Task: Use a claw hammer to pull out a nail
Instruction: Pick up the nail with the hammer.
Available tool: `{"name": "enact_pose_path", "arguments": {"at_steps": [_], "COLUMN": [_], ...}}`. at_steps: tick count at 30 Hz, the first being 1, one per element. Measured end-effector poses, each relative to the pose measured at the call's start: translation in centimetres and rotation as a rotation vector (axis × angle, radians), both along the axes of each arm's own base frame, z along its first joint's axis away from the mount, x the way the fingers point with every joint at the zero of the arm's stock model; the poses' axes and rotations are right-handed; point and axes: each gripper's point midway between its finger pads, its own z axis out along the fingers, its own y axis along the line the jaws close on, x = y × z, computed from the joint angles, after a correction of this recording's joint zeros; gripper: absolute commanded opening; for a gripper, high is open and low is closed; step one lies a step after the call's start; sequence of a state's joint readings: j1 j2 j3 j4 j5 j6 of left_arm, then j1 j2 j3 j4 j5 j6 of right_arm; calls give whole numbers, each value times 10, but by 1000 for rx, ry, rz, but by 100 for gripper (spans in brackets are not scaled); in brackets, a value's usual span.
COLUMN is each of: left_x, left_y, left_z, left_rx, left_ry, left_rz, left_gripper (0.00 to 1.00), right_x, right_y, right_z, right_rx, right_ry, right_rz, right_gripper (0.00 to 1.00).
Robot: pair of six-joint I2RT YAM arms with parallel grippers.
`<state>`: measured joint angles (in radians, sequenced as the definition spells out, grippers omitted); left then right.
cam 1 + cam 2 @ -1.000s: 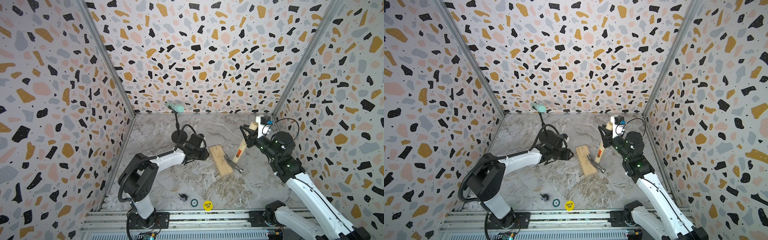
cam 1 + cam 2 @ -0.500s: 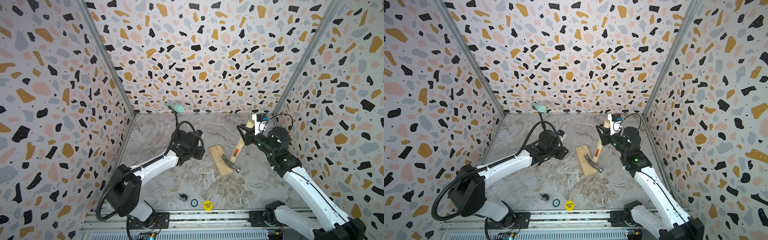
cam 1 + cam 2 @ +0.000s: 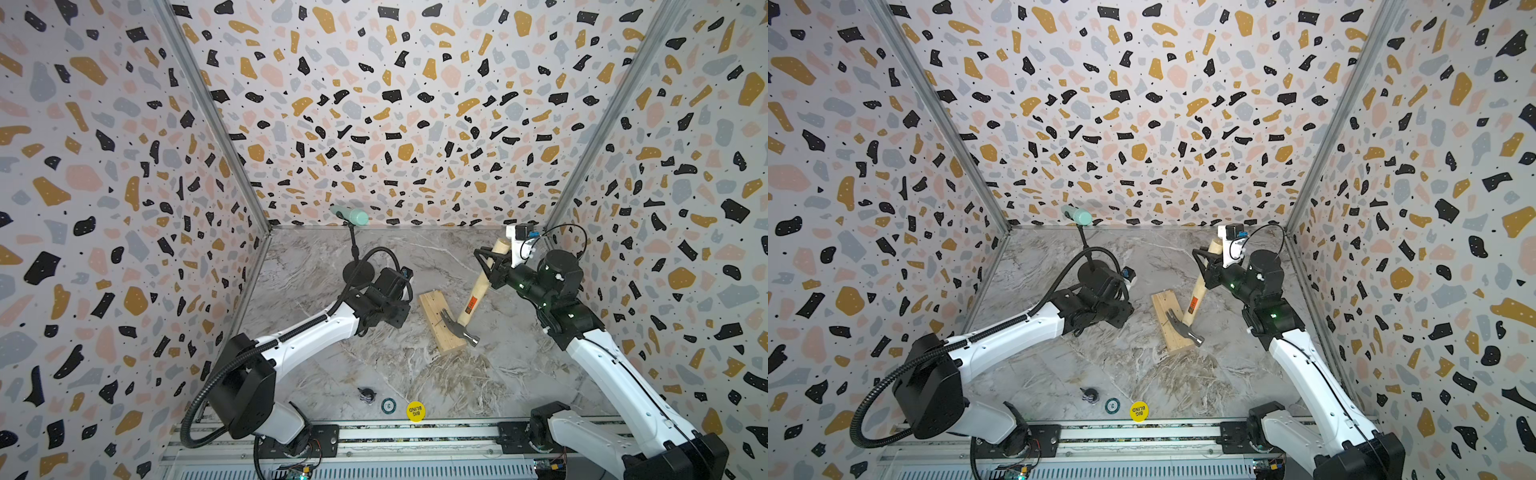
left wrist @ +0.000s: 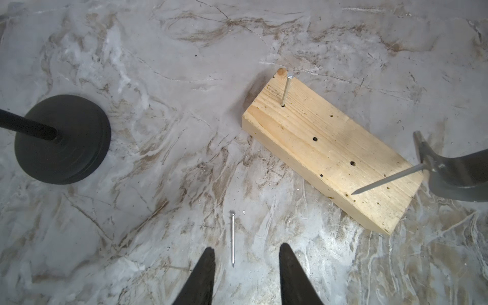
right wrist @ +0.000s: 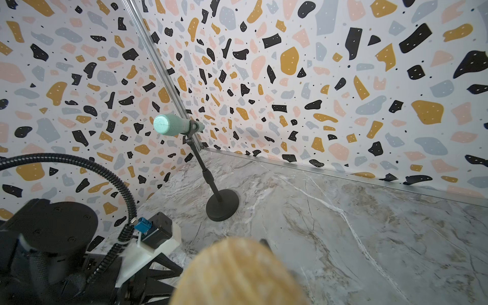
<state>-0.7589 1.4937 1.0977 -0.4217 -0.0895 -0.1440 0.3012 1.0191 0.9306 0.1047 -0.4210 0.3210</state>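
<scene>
Far left on the table (image 3: 519, 357), you have the microphone stand (image 3: 357, 272). Right of it, your left gripper (image 4: 247, 247) hangs low with its jaws spread, pinching nothing. A loose nail (image 4: 233, 237) lies flat on the marble between its fingertips. Mid-table sits the wood block (image 4: 317, 148), with a standing nail (image 4: 285, 91) upright at its far end. Over its near end, the nail (image 4: 388, 182) is caught in the head of the claw hammer (image 3: 471, 303), slanted, its point bare. Your right gripper (image 3: 487, 261) is clamped on the handle near its far end.
</scene>
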Motion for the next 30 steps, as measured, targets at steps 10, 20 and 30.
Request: {"name": "enact_pose_path", "arguments": {"at_steps": [10,20,30], "left_x": [-5,-9,-13], "left_y": [-2,0,-5], "left_z": [-2,-9,-9], "left_rx": [38,63,62], "left_ry": [-17,-14,-11], "left_rz": [-34,-51,-72], "left_gripper": [35,36,36], "right_x": [10,23,48], "right_y": [5,7,-13], "right_z": [-12,-19,-38], "right_rx": [19,62,151], "right_ry": [65,122,238], "right_rz": [35,79,107], "right_gripper": [0,0,0]}}
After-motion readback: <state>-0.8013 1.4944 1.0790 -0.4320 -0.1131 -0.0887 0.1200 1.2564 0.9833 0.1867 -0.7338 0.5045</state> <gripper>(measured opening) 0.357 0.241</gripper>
